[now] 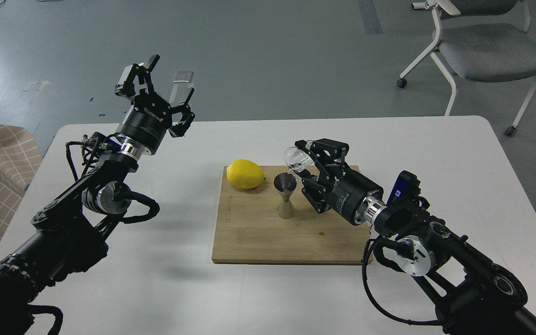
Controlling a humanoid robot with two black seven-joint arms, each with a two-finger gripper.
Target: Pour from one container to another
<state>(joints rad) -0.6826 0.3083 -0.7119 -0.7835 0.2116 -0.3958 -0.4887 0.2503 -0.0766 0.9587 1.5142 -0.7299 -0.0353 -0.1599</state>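
A small clear glass cup (295, 159) is held tipped on its side, mouth down and to the left, right over the upper cone of the steel jigger (285, 195). My right gripper (306, 163) is shut on the cup. The hourglass-shaped jigger stands upright on the wooden board (258, 237). Whether any liquid is flowing cannot be made out. My left gripper (163, 79) is raised high over the table's far left edge, open, holding nothing.
A yellow lemon (245, 174) lies on the board's far left corner, close to the jigger. The board sits mid-way on a white table (156, 279). A grey office chair (486, 46) stands on the floor beyond the far right corner.
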